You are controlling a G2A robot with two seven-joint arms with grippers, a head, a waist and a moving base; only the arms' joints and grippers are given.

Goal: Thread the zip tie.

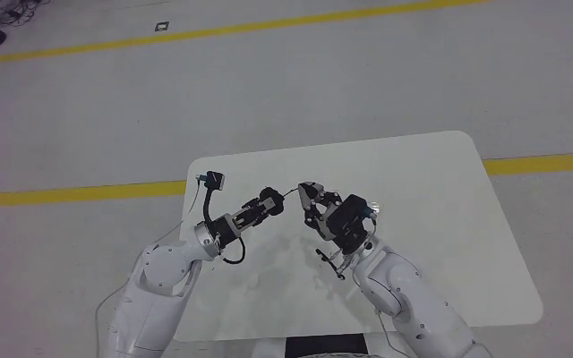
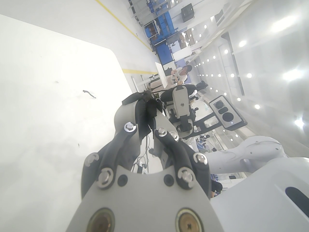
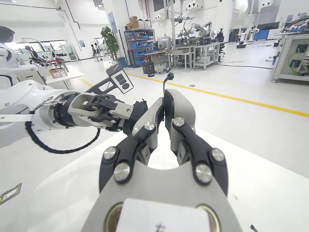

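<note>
Zip tie (image 3: 170,76) stands up out of the right gripper (image 3: 164,105), its small black head clear above the fingertips and its thin strap pinched between the two pressed-together pads. From above, the strap shows as a fine dark line running from that gripper toward the left gripper (image 1: 271,200), and both are held up over the far part of the white desk (image 1: 430,197). The left gripper's fingers are pressed together too, tip to tip with the right one's. I cannot make out whether they hold the tie's other end. A small dark scrap (image 2: 89,94) lies on the desk beyond the left gripper.
</note>
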